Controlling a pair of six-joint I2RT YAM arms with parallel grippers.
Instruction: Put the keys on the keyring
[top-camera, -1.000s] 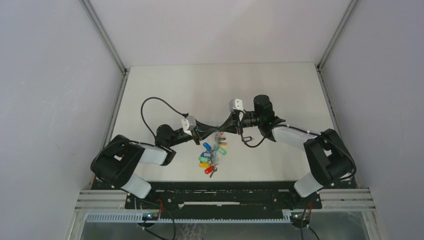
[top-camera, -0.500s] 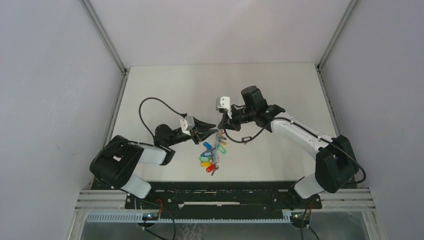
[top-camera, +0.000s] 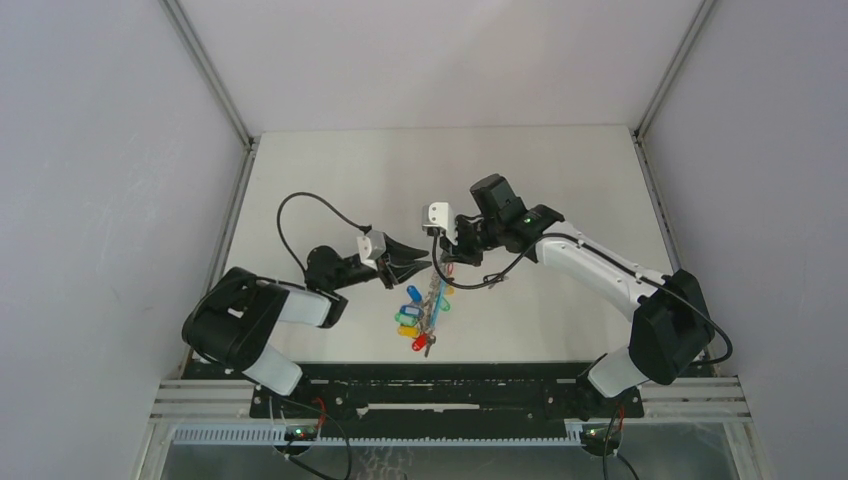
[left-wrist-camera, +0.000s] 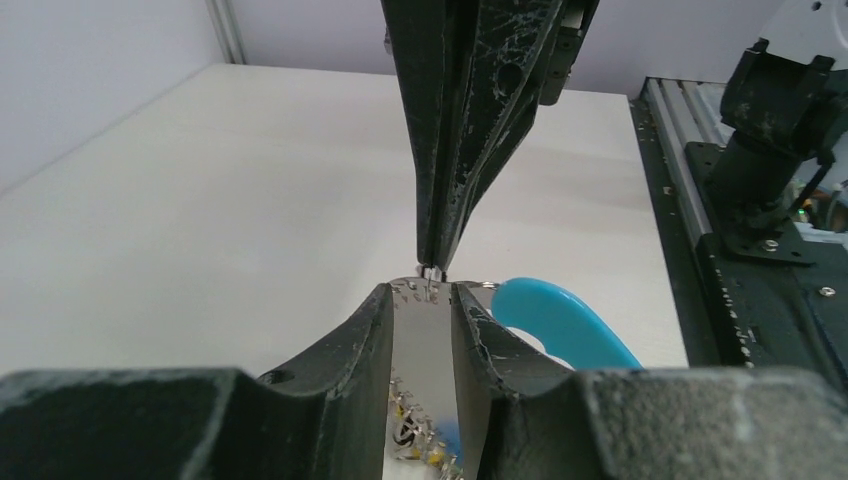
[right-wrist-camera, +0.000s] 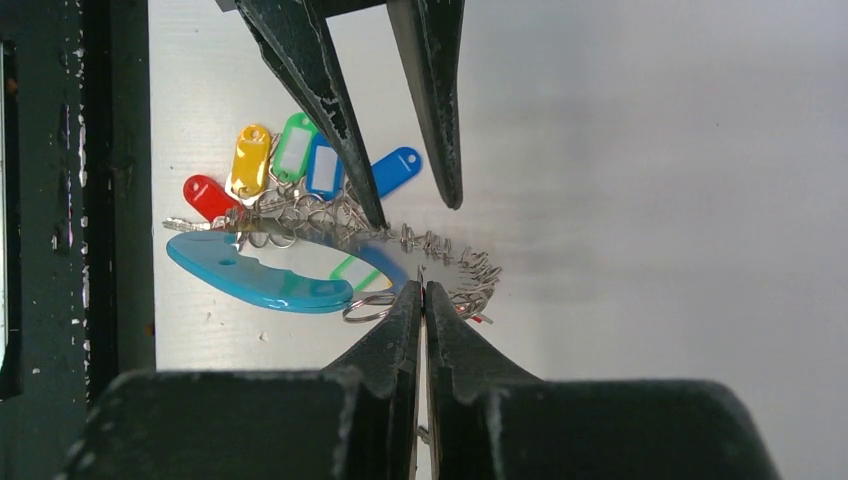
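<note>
The keyring hangs above the table between both grippers: a shiny grey band (left-wrist-camera: 425, 340) with a turquoise segment (right-wrist-camera: 255, 280) and a chain-like edge (right-wrist-camera: 455, 258). My right gripper (right-wrist-camera: 422, 288) is shut on the band's thin edge; in the left wrist view it (left-wrist-camera: 432, 268) comes down from above. My left gripper (left-wrist-camera: 428, 292) stands open just short of the band, its fingers (right-wrist-camera: 345, 130) spread in the right wrist view. The keys (top-camera: 422, 312) dangle below the ring with red (right-wrist-camera: 205, 195), yellow (right-wrist-camera: 248, 160), green (right-wrist-camera: 295, 145) and blue (right-wrist-camera: 395, 170) tags.
The white table (top-camera: 330, 180) is walled by pale panels on three sides. A black rail (top-camera: 440, 385) runs along the near edge by the arm bases. A black cable (top-camera: 300, 205) loops behind the left arm, and another (top-camera: 480, 280) hangs under the right wrist.
My left gripper has opened and let go of the band. The right arm has turned its gripper, and the key bunch hangs in about the same place.
</note>
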